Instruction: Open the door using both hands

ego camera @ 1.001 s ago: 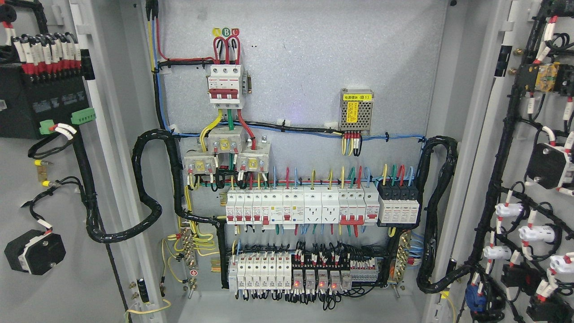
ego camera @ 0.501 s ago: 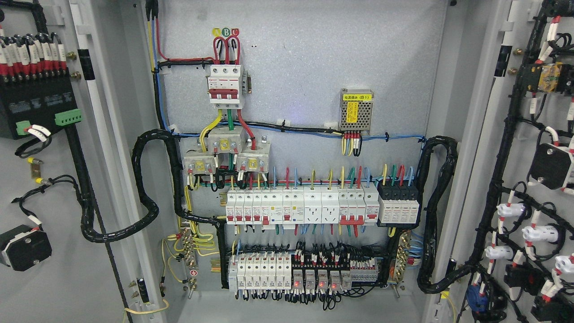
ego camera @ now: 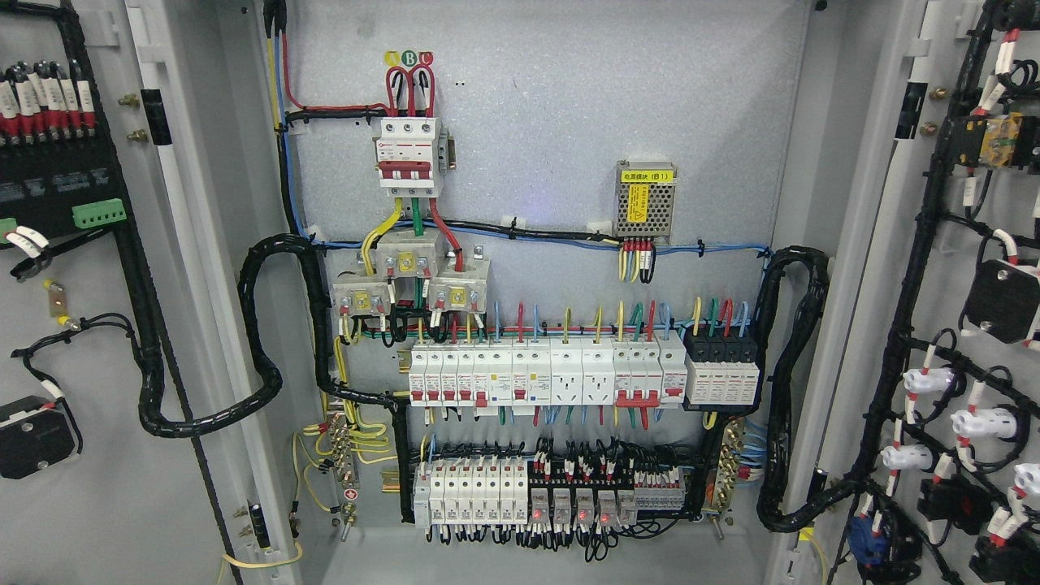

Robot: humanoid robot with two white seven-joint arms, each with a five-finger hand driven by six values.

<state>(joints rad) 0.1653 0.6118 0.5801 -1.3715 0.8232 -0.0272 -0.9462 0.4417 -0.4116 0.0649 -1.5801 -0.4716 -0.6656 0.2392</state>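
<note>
Since the earlier frames the left door (ego camera: 89, 455) has swung further outward: the black module with the row of red-and-white wire ends on its inner face has slid toward the left edge of the picture, and the green connector (ego camera: 99, 213) with it. The right door (ego camera: 946, 325) has also moved a little further to the right. Both doors now stand wide open, one at each side of the view, with their inner faces and black cable looms turned to the camera. Neither robot hand is visible, so I cannot tell if the fingers are spread or closed. Between the doors the cabinet back panel (ego camera: 552, 122) is fully exposed. At its top sits a three-pole main breaker (ego camera: 409, 156) with red loops above it, and to the right a small perforated power supply (ego camera: 646, 201) with a yellow label. Lower is a long row of white circuit breakers (ego camera: 548, 372), and under it a row of relays (ego camera: 569, 496) showing small red lights.
</note>
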